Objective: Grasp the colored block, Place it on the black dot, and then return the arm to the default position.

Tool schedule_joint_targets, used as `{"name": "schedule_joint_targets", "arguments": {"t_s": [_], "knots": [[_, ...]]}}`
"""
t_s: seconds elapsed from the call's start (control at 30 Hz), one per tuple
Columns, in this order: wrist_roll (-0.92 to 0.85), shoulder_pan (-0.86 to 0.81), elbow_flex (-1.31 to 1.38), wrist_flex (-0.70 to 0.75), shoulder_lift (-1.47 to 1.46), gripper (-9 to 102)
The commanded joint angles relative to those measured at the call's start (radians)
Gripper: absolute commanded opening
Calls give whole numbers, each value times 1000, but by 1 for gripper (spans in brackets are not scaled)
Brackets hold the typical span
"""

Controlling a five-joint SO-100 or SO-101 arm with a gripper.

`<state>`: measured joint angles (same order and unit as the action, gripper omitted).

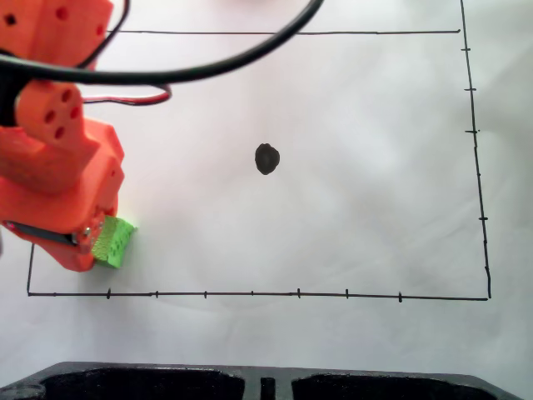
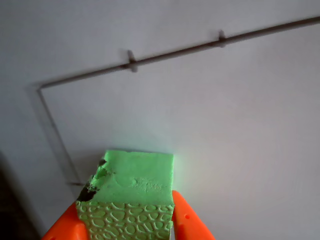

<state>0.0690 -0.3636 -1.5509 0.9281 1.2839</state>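
A small robot test bench or hobby lab is suggested. White paper (image 1: 358, 217) is marked with a hand-drawn ticked border (image 1: 250, 294), and an orange printed arm (image 1: 58, 167) is seen at left.

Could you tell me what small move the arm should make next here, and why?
Probably lift slightly and start carrying toward the black dot. In the wrist view the green block sits between the orange fingers, apparently gripped, while in the fixed view it is near the lower-left corner of the drawn frame, well left of and below the dot.
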Motion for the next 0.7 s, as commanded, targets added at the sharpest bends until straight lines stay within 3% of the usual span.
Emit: {"name": "schedule_joint_targets", "arguments": {"t_s": [0.0, 0.2, 0.67], "knots": [[32, 41, 18, 58, 126, 15], [94, 126, -20, 207, 259, 15], [124, 356, -299, 250, 451, 16]]}}
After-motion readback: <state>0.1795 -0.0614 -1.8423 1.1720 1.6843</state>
